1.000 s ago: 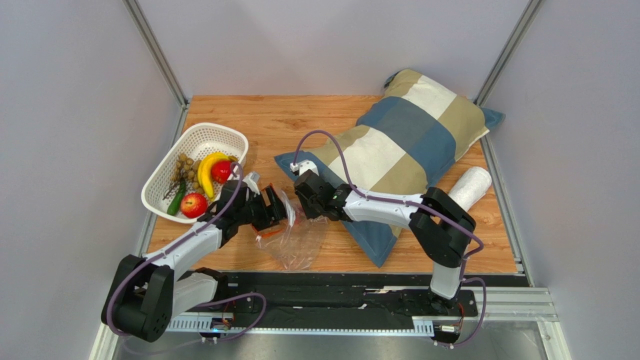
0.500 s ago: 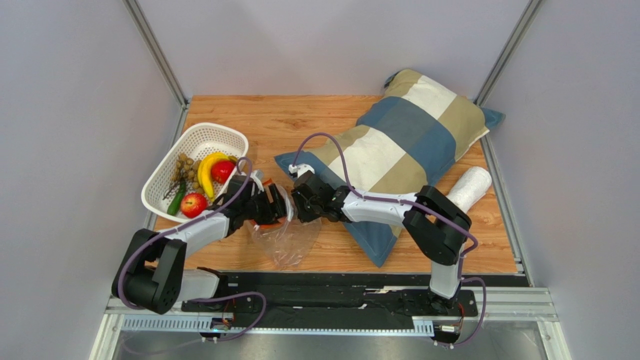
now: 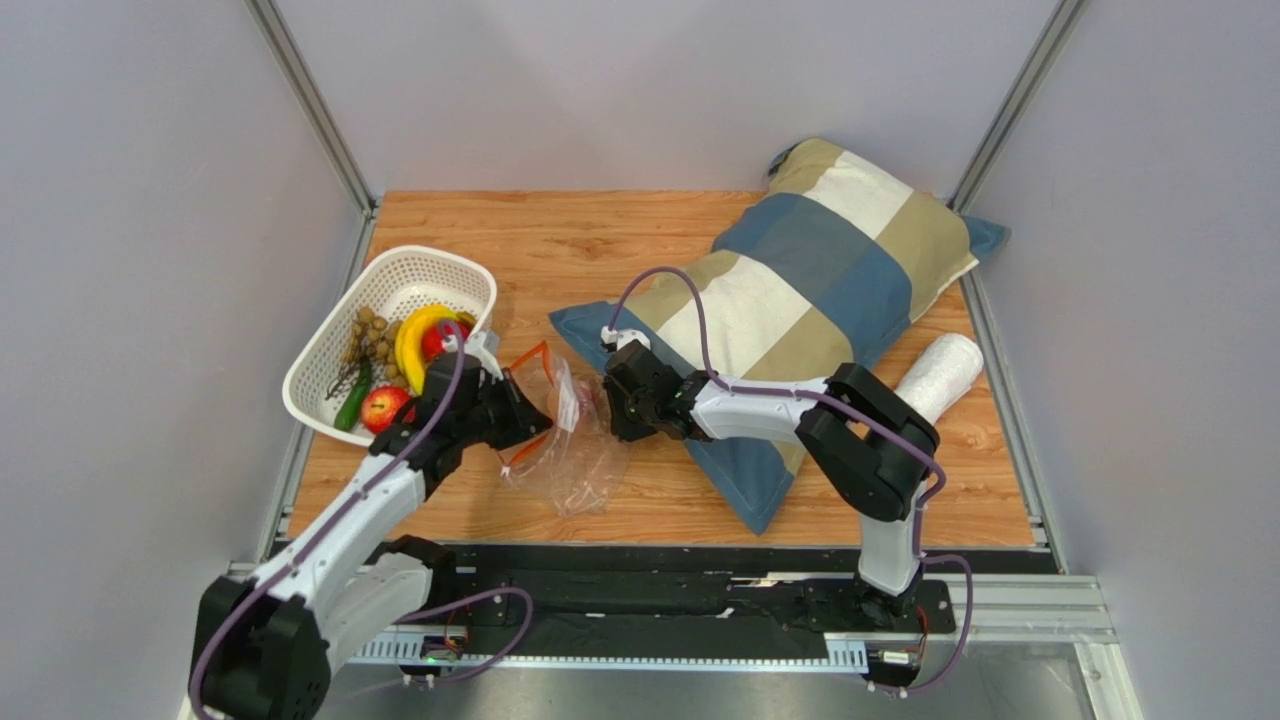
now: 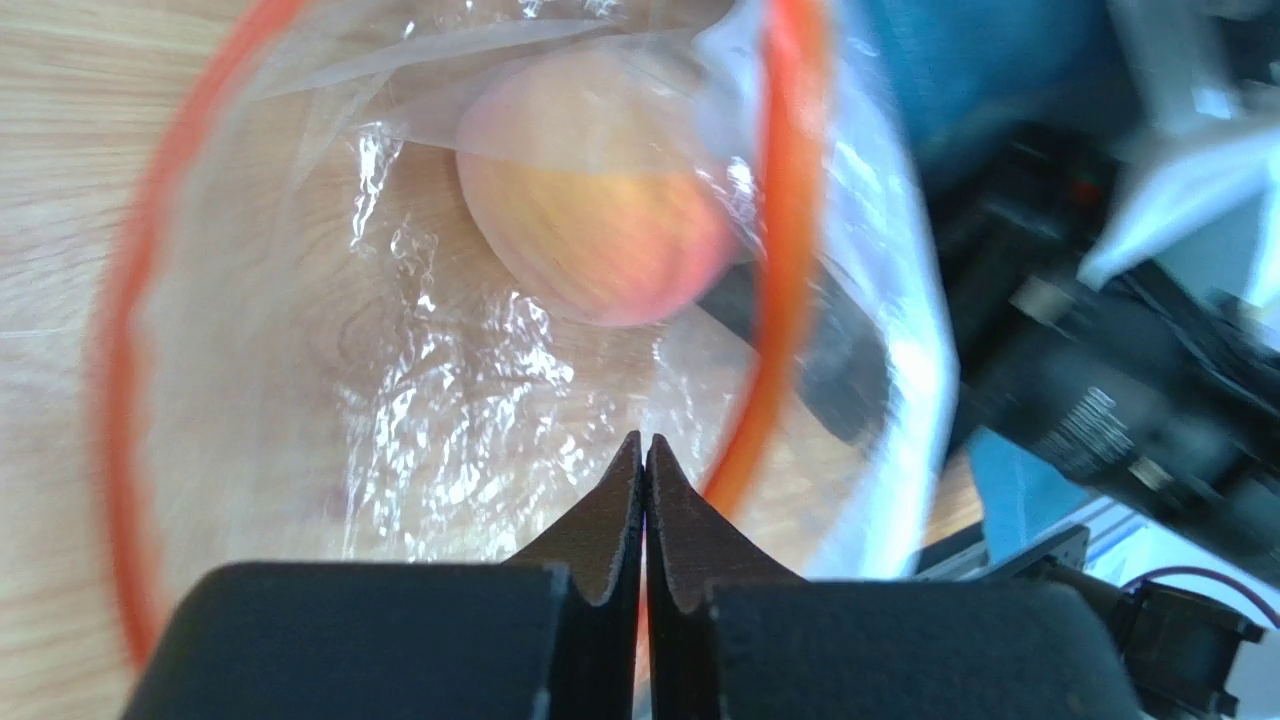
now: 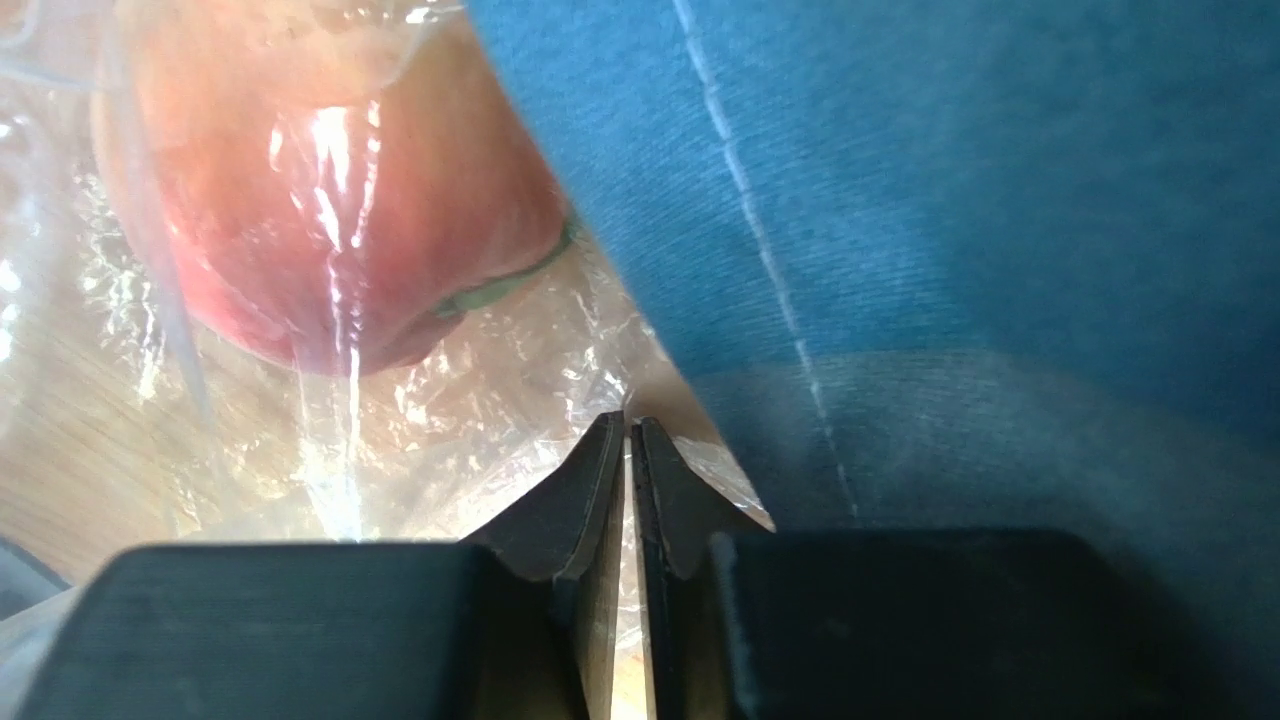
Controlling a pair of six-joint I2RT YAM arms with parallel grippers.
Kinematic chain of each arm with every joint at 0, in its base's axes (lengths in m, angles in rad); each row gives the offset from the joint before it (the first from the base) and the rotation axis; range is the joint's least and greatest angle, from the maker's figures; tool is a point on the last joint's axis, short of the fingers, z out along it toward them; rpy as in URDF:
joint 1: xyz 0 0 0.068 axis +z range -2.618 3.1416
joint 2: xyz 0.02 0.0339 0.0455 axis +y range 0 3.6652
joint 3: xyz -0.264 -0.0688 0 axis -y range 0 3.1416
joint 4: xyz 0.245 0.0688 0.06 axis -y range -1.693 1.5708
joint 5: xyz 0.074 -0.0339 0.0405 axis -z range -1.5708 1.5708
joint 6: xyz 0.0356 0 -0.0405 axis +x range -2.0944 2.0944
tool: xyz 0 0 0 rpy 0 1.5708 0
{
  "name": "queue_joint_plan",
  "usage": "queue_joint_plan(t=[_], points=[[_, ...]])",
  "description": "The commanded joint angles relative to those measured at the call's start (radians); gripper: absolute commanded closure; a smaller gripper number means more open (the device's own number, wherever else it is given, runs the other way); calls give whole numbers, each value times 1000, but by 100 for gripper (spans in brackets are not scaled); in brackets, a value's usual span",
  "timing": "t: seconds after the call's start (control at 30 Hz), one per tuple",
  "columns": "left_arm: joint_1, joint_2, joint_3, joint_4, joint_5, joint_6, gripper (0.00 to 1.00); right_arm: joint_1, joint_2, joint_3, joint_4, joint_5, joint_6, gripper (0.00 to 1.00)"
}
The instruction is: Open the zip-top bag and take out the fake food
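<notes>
- The zip-top bag point(image 3: 576, 450) lies in the middle of the table point(image 3: 526, 240), with its orange mouth pulled open into a ring that faces 9 o'clock.
- The left claw point(image 4: 643, 450) is shut on nothing at the bag's open mouth, at the bag's 9 o'clock.
- The right claw point(image 5: 631, 432) is nipped together on the clear film at the bag's 3 o'clock, close against the pillow point(image 3: 812, 285).
- A peach point(image 4: 601, 195) sits inside the bag.
- A banana point(image 3: 413, 333), two apples point(image 3: 386, 405), grapes point(image 3: 365, 338) and a green vegetable point(image 3: 350, 408) lie in the white basket point(image 3: 403, 255), at 10 o'clock from the bag.
</notes>
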Motion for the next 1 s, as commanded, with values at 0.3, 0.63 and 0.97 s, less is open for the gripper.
queue_joint_plan(t=[0.3,0.63,0.97], points=[[-3,6,22,-10,-44,32,48,0,-126,105,-106,47,-25,85],[-3,34,58,-54,-93,19,68,-8,78,372,-202,104,-149,85],[3,69,61,-65,-265,-90,59,-34,123,403,-177,15,-175,85]])
